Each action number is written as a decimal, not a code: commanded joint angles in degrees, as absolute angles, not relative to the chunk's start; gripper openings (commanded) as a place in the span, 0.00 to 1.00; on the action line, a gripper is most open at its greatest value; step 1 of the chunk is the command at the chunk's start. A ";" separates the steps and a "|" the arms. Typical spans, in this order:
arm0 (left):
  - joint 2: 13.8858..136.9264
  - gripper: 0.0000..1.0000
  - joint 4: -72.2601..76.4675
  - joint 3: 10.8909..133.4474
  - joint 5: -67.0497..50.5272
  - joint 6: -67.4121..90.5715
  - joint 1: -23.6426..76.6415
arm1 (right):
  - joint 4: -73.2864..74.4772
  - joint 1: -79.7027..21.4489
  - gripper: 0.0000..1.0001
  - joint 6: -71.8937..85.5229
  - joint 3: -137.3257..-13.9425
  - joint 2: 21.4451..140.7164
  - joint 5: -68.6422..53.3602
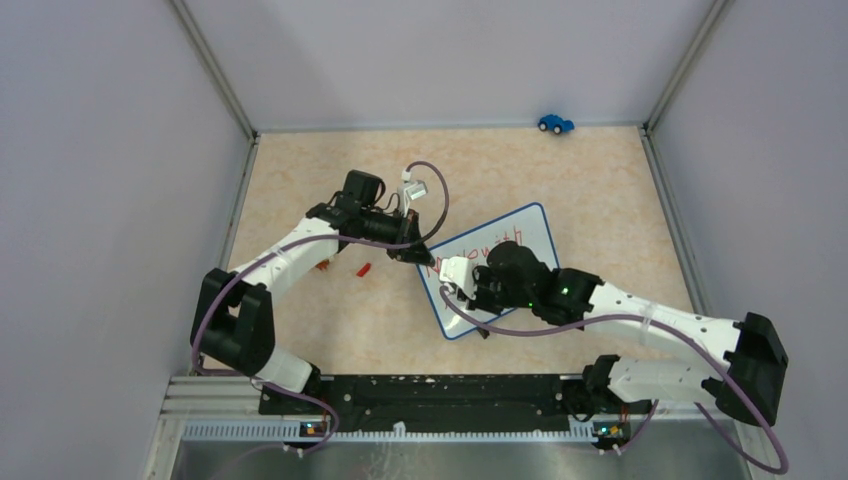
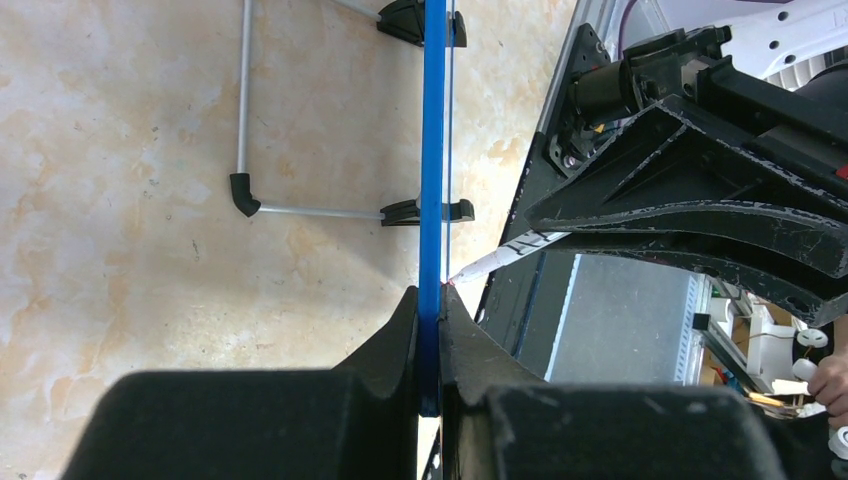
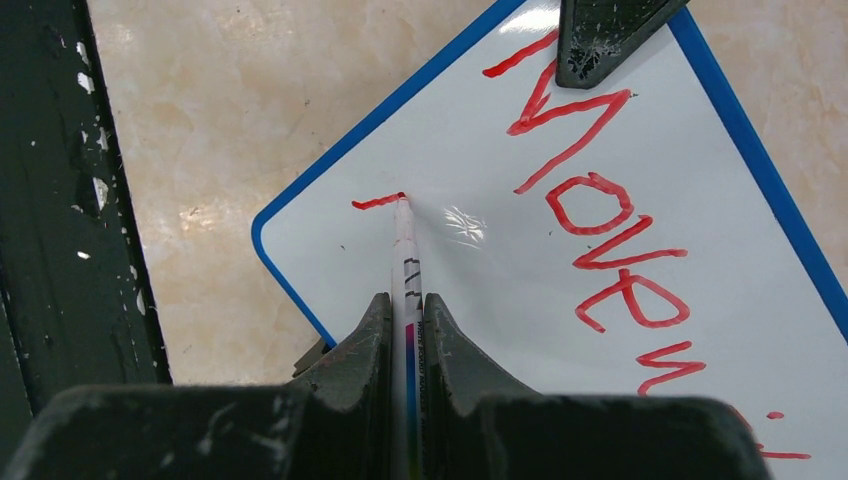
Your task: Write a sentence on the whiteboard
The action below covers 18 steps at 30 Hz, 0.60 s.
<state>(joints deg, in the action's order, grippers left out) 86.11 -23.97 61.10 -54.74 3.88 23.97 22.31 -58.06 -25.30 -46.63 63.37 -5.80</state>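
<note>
Whiteboard (image 1: 525, 225) lies skewed on the beige surface (image 1: 330, 330), a little right of the middle, its blue rim running diagonally across my overhead view. My left fingers (image 2: 412, 315) are pinched closed on that rim at the board's far-left side, and from the left wrist I see the board edge-on as a thin blue line (image 2: 433, 150) with black clip feet (image 2: 415, 211) and a wire stand (image 2: 240, 100) beside it. My right fingers (image 3: 382, 318) are clamped on a white marker (image 3: 405, 250), whose tip touches the board's face (image 3: 470, 300) at the end of a short red stroke near the corner. The sentence (image 3: 590, 200) so far reads "Move" in red, with more letters running out of the right wrist view that I cannot read. On the surface, a small red cap (image 1: 364, 268) lies left of the board, and a blue toy car (image 1: 555, 123) sits well apart by the far wall.
</note>
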 commanded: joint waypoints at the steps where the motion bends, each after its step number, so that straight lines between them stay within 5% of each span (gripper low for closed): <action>1: 87.47 0.00 -22.93 62.48 -50.80 2.37 23.20 | 20.95 -57.48 0.00 -25.15 -48.89 62.74 -4.73; 18: 87.75 0.00 -22.85 62.40 -50.95 2.28 23.21 | 27.42 -60.13 0.00 -28.22 -46.29 66.39 -10.50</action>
<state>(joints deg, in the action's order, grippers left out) 86.17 -24.01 61.19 -54.83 3.79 23.97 26.63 -58.67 -26.92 -46.59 64.86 -8.54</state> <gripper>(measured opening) 0.091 0.089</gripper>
